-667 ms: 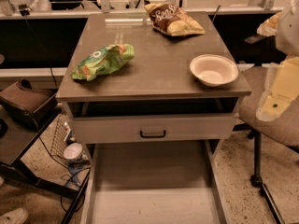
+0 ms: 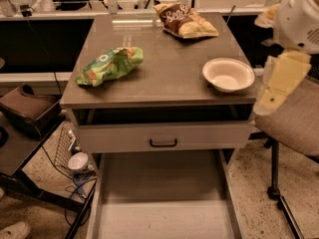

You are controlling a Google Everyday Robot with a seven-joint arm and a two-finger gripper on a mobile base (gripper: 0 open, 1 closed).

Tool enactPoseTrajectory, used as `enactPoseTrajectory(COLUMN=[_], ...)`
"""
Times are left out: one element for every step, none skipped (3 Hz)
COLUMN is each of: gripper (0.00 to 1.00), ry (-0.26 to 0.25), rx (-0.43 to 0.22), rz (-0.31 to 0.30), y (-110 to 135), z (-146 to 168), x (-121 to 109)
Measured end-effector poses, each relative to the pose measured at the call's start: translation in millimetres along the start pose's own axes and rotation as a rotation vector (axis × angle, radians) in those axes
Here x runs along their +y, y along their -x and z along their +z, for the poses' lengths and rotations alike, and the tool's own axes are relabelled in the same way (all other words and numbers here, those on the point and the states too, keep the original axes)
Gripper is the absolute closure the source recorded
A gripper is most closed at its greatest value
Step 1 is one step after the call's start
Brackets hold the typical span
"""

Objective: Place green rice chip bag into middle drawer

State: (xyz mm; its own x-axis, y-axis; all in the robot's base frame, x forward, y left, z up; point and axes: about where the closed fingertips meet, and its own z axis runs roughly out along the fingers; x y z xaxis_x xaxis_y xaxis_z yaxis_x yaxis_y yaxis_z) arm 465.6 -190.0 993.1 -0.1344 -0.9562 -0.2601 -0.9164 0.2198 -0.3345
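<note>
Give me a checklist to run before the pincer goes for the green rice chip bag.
1. The green rice chip bag lies free on the left of the tabletop: ok.
2. The middle drawer is pulled out, with nothing on the floor that shows: ok.
3. The pincer is over the bag: not ok. It hangs at the right edge, beside the bowl.
4. The bowl and the brown chip bag lie apart from the green bag: ok.
5. The pincer carries nothing: ok.
</note>
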Motion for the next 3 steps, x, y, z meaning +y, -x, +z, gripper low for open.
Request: enactPoseTrajectory(gripper=[0.00,0.00,0.00], ry=[-0.041,-0.126,-0.126], rx=[-0.103,-0.223,-0.223], rz=[-0.125,-0.407,-0.407], y=[42,97,97], z=[13,20,20], x=[-20,-31,-31])
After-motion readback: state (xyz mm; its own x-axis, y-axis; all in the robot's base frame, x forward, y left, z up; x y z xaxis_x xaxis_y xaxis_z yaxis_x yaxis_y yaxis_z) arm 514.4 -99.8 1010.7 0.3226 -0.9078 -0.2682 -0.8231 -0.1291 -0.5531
